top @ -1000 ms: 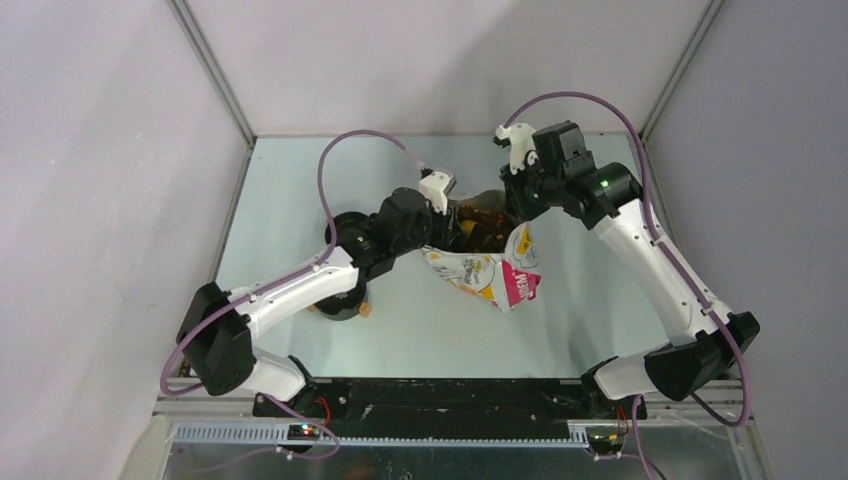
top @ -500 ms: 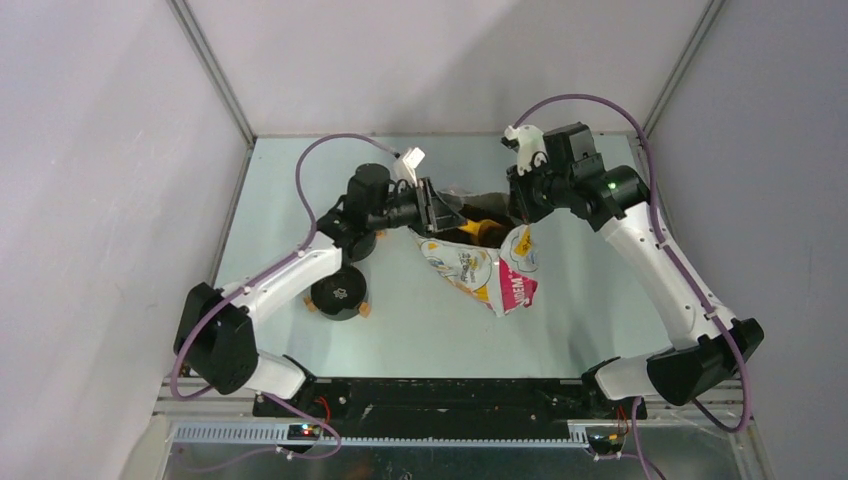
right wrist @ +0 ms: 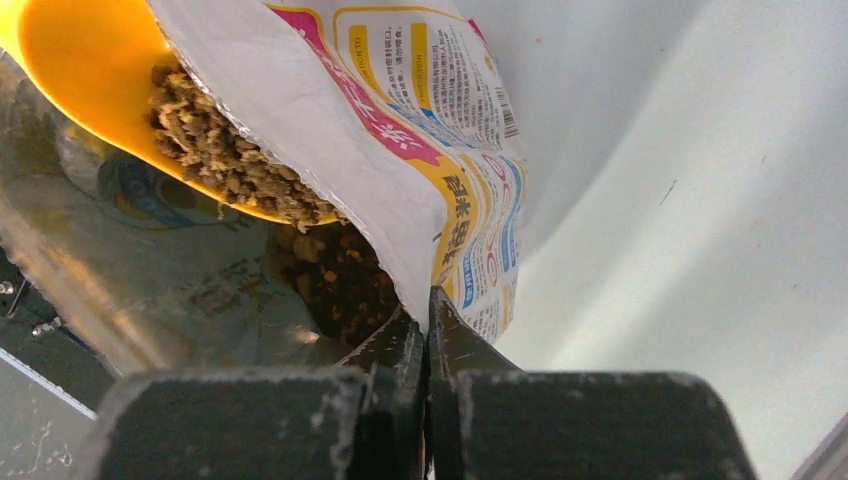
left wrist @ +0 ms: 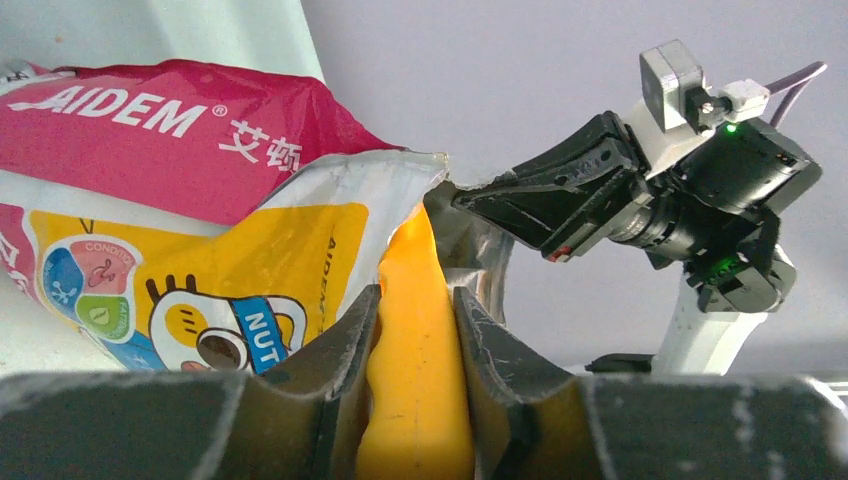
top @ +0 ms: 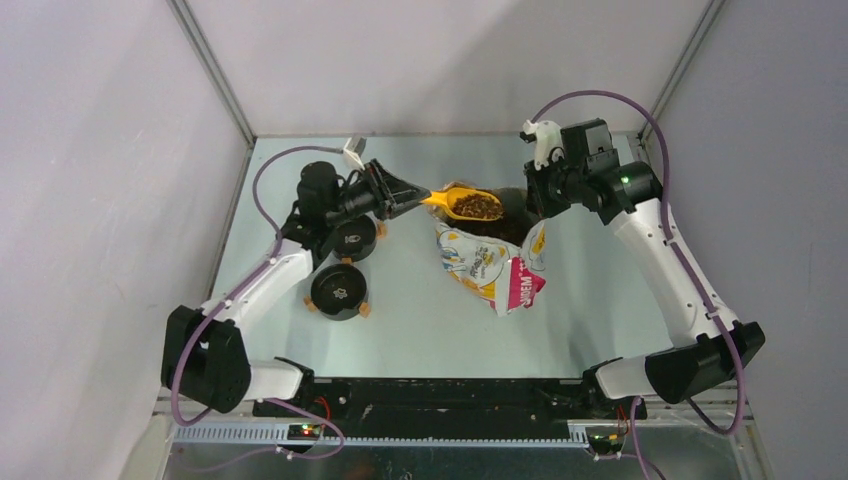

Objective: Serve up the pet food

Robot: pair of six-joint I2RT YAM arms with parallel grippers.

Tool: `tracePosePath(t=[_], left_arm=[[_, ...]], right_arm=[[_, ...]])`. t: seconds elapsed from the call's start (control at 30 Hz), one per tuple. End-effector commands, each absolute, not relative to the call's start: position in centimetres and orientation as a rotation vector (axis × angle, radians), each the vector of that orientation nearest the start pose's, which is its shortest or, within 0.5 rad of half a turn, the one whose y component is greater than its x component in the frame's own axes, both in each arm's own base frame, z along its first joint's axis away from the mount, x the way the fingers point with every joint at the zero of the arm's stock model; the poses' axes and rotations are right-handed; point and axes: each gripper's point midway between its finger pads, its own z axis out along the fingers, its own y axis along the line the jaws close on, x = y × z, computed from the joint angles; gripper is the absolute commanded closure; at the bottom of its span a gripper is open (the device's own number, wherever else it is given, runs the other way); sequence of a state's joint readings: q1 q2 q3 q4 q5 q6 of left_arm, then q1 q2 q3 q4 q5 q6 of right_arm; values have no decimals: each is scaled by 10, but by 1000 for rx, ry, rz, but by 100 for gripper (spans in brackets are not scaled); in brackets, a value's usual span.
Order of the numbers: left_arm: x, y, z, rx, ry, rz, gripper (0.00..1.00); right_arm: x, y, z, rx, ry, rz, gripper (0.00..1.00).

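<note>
My left gripper is shut on the handle of the orange scoop, seen edge-on between its jaws in the left wrist view. The scoop is heaped with brown pet food and is held just outside the mouth of the printed bag. In the right wrist view the pet food shows in the scoop and more lies inside the bag. My right gripper is shut on the bag's rim and holds the mouth open.
Two black round bowls with orange feet stand at the left: one nearer me, the other partly under my left arm. The bag's pink end lies on the table toward the middle. Grey walls close in on three sides.
My left gripper has drawn back to the left out of the bag, bringing the scoop full of pet food into the open. My right gripper has shifted slightly right, still holding the bag.
</note>
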State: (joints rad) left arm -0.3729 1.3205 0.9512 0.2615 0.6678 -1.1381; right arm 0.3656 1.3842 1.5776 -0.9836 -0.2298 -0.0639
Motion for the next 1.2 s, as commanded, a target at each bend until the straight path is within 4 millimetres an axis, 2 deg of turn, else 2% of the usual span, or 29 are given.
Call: tracePosePath(t=[0.0,0.2,0.3,0.33,0.37,0.4,0.43,0.47,0.53,0.63,0.9,0.97,1.0,1.03,1.07,1.13,1.17], left_arm=[[306,-261,317,-166,1899,-1700,100],[301,-260,313,-228,1954,-1749,100],[300,-261,321,-291,2002,-1789,100],[303,-265,315,-321,2022,-1801,100],[295,-279,311,-284,2048,-1822,100],[297,-290,288,-274,2128,-1808,100],[287,-302,280,-263,2205,-1834,100],[290,-307,267,-297,2254,-1832,100],[298,-305,277,-298,2216,-1838,100],[307,-288,290,-338,2185,-1864,100],[305,-269,316,-367,2120,-1942,100],[310,-280,327,-373,2078,-1955,100],[303,-295,342,-284,2045,-1994,100],[303,-307,339,-268,2067,-2021,100],[292,-320,343,-197,2078,-2057,100],[290,-329,326,-207,2134,-2078,100],[290,-328,323,-206,2131,-2085,100]], right_arm=[[316,157,339,-604,2079,407,100],[316,154,337,-614,2077,396,100],[315,153,336,-620,2081,391,100],[315,153,334,-626,2083,388,100],[316,152,333,-627,2084,384,100],[318,152,330,-629,2091,380,100],[319,153,330,-631,2095,383,100],[320,154,330,-635,2101,388,100],[321,156,332,-641,2096,396,100],[318,155,328,-648,2100,395,100],[314,153,325,-680,2100,389,100],[314,153,323,-684,2099,386,100],[316,153,323,-682,2099,379,100],[317,153,321,-683,2104,377,100],[316,153,320,-685,2116,380,100],[316,154,320,-691,2126,385,100],[315,154,321,-692,2124,387,100]])
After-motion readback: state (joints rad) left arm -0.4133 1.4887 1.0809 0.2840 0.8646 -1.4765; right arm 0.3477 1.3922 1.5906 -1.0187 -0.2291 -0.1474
